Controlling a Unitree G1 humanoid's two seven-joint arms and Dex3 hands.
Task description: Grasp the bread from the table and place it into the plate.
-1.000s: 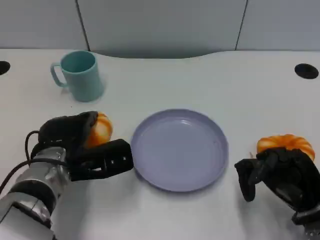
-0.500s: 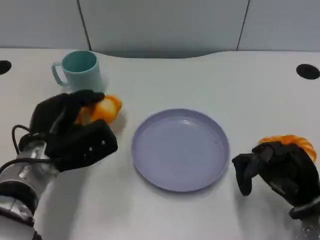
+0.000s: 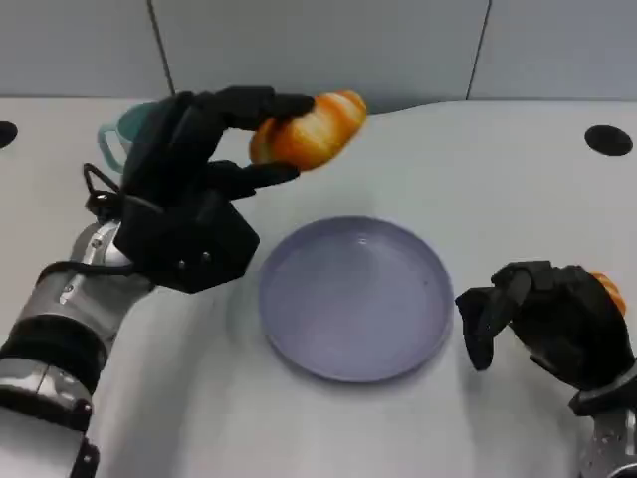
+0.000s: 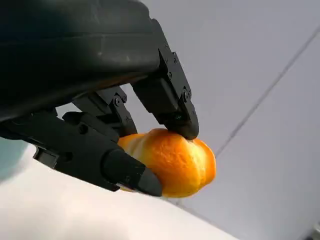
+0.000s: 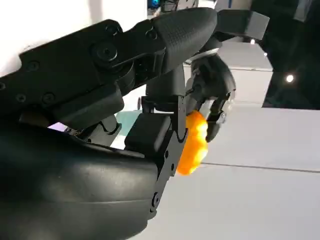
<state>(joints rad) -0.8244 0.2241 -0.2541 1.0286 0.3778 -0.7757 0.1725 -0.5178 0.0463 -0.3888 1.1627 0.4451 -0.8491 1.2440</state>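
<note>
The left hand (image 3: 194, 189) pinched the bread roll (image 3: 309, 129) by one end, upper centre of frame, short of the purple plate (image 3: 355, 297), so it risked slipping; the right hand (image 3: 552, 324) sat curled, holding nothing.

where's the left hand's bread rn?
Head view: the bread is pinched in the left hand, lifted off the table, upper left of the plate and just right of the mug.

Left hand (image 3: 194, 189): I see it raised off the table, pinching a bread roll (image 3: 307, 129) beyond the plate's far-left rim.
Plate (image 3: 299, 329): lavender, nothing on it.
Right hand (image 3: 552, 319): low, right of the plate, covering a second roll (image 3: 609, 291).
Mug (image 3: 117, 134): teal, behind the left hand.
</note>
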